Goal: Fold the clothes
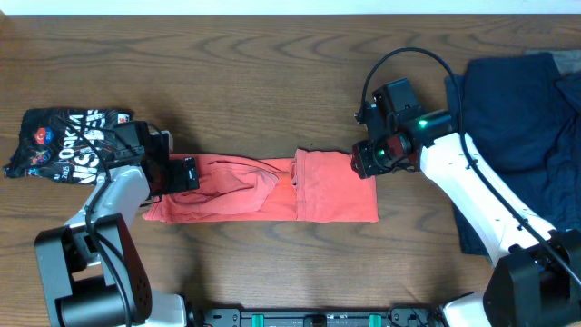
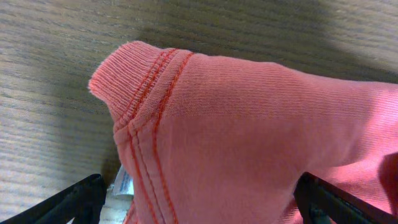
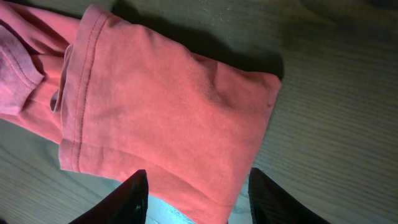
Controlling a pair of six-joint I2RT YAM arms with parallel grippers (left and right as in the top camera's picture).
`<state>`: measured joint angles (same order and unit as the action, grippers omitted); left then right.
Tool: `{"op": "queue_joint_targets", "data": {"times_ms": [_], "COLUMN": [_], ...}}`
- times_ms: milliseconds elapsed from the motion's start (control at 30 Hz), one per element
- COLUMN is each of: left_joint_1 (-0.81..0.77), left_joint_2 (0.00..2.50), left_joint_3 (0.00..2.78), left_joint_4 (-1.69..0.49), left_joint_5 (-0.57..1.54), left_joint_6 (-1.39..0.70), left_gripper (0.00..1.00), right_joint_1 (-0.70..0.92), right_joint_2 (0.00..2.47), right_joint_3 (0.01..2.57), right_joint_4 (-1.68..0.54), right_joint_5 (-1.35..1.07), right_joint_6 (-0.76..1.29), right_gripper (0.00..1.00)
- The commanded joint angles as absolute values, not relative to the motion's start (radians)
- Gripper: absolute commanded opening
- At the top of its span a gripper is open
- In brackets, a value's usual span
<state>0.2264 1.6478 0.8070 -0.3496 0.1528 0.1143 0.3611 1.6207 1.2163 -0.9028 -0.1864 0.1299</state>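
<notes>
The clothes, a coral-red T-shirt (image 1: pixel 263 189), lie folded into a long strip across the middle of the table, with no lettering showing. At its left end my left gripper (image 1: pixel 186 173) is open wide. The ribbed collar (image 2: pixel 134 78) and a white label (image 2: pixel 122 183) lie between its fingers (image 2: pixel 74 202), unpinched. My right gripper (image 1: pixel 363 162) is over the strip's upper right corner. Its jaws stand apart, and in the right wrist view the folded corner of the shirt (image 3: pixel 180 118) reaches down between the black fingertips (image 3: pixel 134 196) without being clamped.
A crumpled black shirt with white and orange print (image 1: pixel 64 141) lies at the far left, just behind the left arm. Dark navy garments (image 1: pixel 517 118) cover the right side under the right arm. Bare wooden table (image 1: pixel 227 73) stretches behind the strip.
</notes>
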Motion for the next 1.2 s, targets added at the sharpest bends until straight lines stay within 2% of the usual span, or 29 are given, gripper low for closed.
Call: {"op": "queue_joint_targets", "data": {"times_ms": [0,200,233,333,400,533,633,733,1167], "left_joint_1": [0.231,0.231,0.230,0.230,0.230,0.230,0.230,0.231,0.275], "left_joint_2": [1.684,1.752,1.754,1.752,1.750,1.742,1.721,1.682,1.581], "left_joint_3": [0.816,0.816,0.816,0.816,0.816,0.816,0.827,0.863,1.187], "left_joint_4": [-0.341,-0.354,-0.363,-0.389,-0.399,-0.407,-0.428,-0.488,-0.834], "left_joint_5": [0.137,0.238,0.262,0.273,0.273,0.272,0.257,0.155,-0.074], "left_joint_6": [0.138,0.126,0.126,0.126,0.126,0.118,0.103,0.072,0.021], "left_gripper": [0.98,1.00,0.96,0.69,0.56,0.31,0.19,0.15,0.13], "right_joint_1": [0.353,0.353,0.353,0.353,0.353,0.353,0.353,0.352,0.286], "right_joint_2": [1.622,1.622,1.622,1.622,1.622,1.622,1.622,1.622,1.622], "right_joint_3": [1.220,1.220,1.220,1.220,1.220,1.220,1.220,1.220,1.220], "right_joint_4": [-0.905,-0.905,-0.905,-0.905,-0.904,-0.904,-0.904,-0.904,-0.902], "right_joint_5": [-0.183,-0.183,-0.183,-0.183,-0.182,-0.179,-0.174,-0.156,-0.146], "right_joint_6": [0.141,0.141,0.141,0.142,0.141,0.141,0.142,0.142,0.144], "right_gripper": [0.50,0.50,0.50,0.50,0.50,0.50,0.50,0.50,0.50]}}
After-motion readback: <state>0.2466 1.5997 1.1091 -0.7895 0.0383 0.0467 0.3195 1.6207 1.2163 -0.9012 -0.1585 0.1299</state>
